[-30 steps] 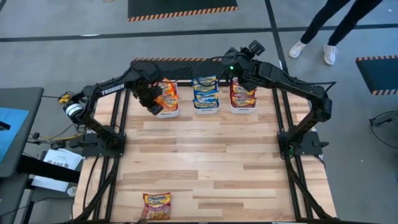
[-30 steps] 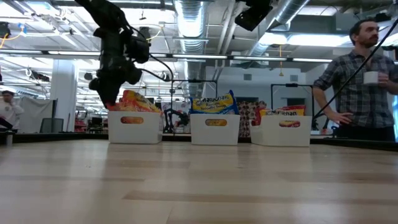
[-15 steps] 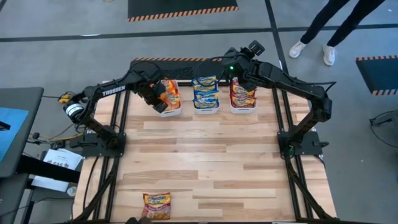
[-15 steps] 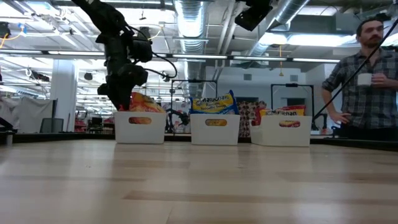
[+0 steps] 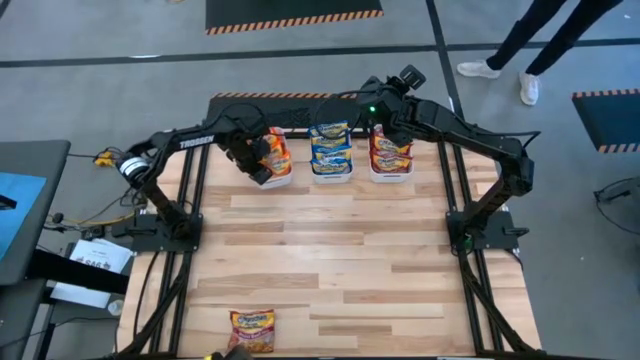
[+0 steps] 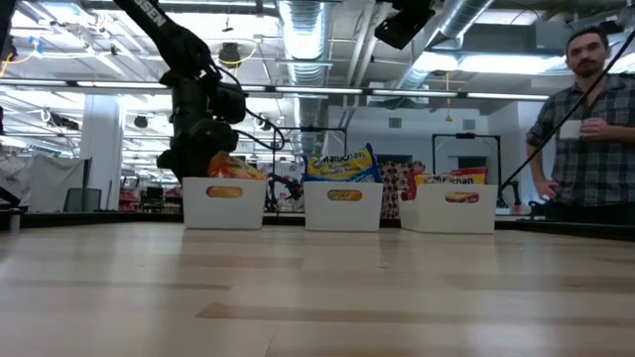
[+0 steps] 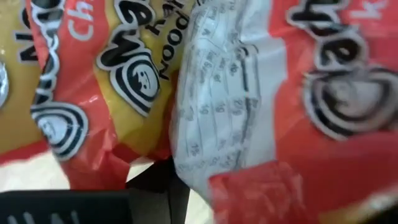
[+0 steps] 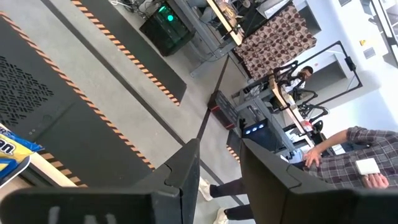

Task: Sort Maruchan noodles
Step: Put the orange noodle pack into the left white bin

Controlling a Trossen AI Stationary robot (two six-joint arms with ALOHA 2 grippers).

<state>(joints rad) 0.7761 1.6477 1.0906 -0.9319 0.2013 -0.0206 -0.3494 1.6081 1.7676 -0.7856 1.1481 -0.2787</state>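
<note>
Three white bins stand in a row at the table's far edge. The left bin (image 5: 276,160) holds orange Maruchan packets (image 6: 234,167), the middle bin (image 5: 331,152) blue-and-yellow ones, the right bin (image 5: 390,155) dark red ones. My left gripper (image 5: 255,160) is low at the left bin and shut on an orange packet (image 7: 224,124), which fills the left wrist view. A dark red packet (image 5: 252,330) lies flat at the near edge. My right gripper (image 8: 221,162) hangs open and empty, high above the far edge near the right bin (image 5: 380,98). My left gripper holds an orange packet whose white printed back (image 7: 217,143) lies against one dark finger (image 7: 158,182). The packet covers the other finger, so the exact hold is hidden. The fingers come from above, slanting toward the table's right, and the packet sits down among the others in the left bin.
Wooden table (image 5: 340,250) between the bins and the near-edge packet. A person (image 6: 585,119) with a cup stands beyond the far right corner, legs (image 5: 530,40) showing in the high view. Black frame rails run along both table sides.
My left gripper has carried the orange packet toward the table's right and down, from beside and above the left bin into it. The left bin has slid slightly toward the right. The person has stepped a little to the right.
</note>
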